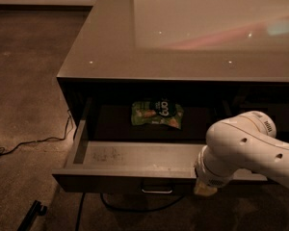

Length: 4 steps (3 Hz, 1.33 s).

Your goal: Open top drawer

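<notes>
While top drawer [135,154] juts out, end effector [205,188] sits at front edge; grip state: cannot tell.

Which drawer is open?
The wide top drawer with the green bag; the dark drawer beside it is shut. The gripper is at its front edge.

The wide dark grey-brown top drawer [130,154] juts forward from under the glossy grey desk [149,52]. A green crinkled snack bag [157,113] lies back in the opening, behind the drawer's bared floor. The white robot arm's hand [205,188] sits at the drawer's front edge, right of the small metal loop handle [156,191].
</notes>
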### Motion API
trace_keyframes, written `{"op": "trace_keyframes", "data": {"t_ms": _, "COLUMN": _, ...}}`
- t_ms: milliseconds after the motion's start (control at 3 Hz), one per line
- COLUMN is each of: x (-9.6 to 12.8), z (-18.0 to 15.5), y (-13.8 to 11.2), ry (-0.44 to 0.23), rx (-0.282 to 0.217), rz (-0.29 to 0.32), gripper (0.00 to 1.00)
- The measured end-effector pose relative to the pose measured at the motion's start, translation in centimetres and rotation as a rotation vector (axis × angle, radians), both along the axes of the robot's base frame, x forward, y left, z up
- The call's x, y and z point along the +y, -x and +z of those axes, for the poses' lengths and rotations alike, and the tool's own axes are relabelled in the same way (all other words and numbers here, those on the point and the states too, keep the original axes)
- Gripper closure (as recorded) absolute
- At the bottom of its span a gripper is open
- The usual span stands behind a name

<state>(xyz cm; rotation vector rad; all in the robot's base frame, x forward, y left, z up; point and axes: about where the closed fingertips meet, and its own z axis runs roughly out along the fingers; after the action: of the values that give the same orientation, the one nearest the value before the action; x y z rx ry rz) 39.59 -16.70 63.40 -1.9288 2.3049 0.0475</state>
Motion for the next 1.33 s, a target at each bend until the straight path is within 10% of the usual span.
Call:
{"op": "trace_keyframes", "data": {"t_ms": 333, "x": 0.0, "z": 0.0, "y": 0.0, "ry": 0.000, "rx": 0.000, "rz": 0.000, "gripper": 0.00}}
{"op": "trace_keyframes", "data": {"t_ms": 1333, "x": 0.4, "z": 3.2, "y": -1.1, "ry": 0.023, "rx": -0.134, "rz": 0.005, "gripper": 0.00}}
